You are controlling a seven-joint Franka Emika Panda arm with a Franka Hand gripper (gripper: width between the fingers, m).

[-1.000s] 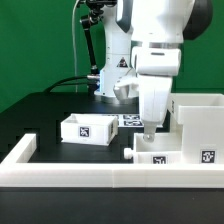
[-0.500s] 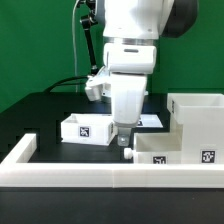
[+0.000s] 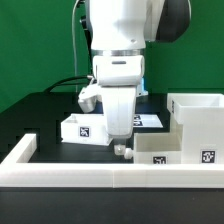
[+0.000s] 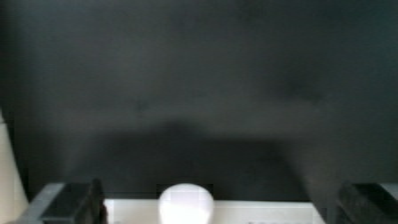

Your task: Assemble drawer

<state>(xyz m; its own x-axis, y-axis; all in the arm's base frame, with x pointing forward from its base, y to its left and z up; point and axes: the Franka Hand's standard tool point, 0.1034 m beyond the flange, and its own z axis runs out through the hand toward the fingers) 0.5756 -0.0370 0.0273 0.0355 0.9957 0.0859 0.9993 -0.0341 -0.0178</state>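
Note:
The taller white housing [image 3: 200, 118] stands at the exterior view's right. A small tagged tray [image 3: 165, 150] lies against its left side by the front rail, and the tray's round knob [image 3: 121, 150] points to the exterior view's left. A second small tray [image 3: 86, 128] sits further left. My gripper [image 3: 121, 138] hangs just above the knob. In the wrist view my gripper [image 4: 222, 206] is open. Its dark fingers [image 4: 71, 204] stand wide apart on either side of the white knob [image 4: 187, 205], not touching it. The tray's front edge [image 4: 276, 213] shows beside the knob.
The long low white rail [image 3: 100, 173] edges the black table along the front and turns back at the left [image 3: 22, 150]. The marker board [image 3: 150, 120] lies behind the trays, mostly hidden by the arm.
The arm has moved toward the exterior view's left, from over the near tray to its knob end. The trays and housing have not moved.

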